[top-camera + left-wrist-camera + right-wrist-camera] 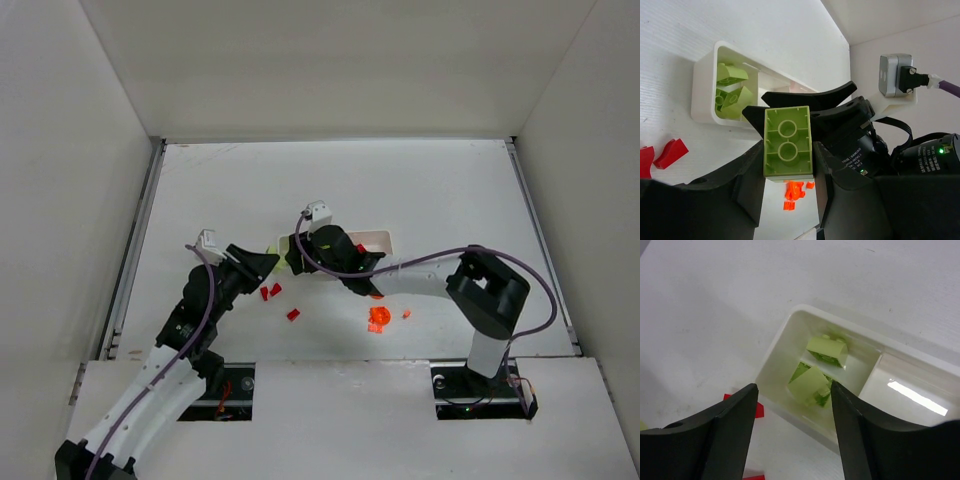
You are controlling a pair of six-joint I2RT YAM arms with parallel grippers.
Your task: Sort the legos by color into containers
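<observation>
place: robot test lab | signs: two arms bolted to a white table | plain white walls boxing it in beyond the jaws | purple cables trailing behind them | tray under right jaws

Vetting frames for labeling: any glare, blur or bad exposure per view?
Top external: even light, orange legos oversaturated, details tiny. Left wrist: green brick sharp, left fingers around it underexposed. Right wrist: glare streak on the tray floor, right fingers dark and soft.
</observation>
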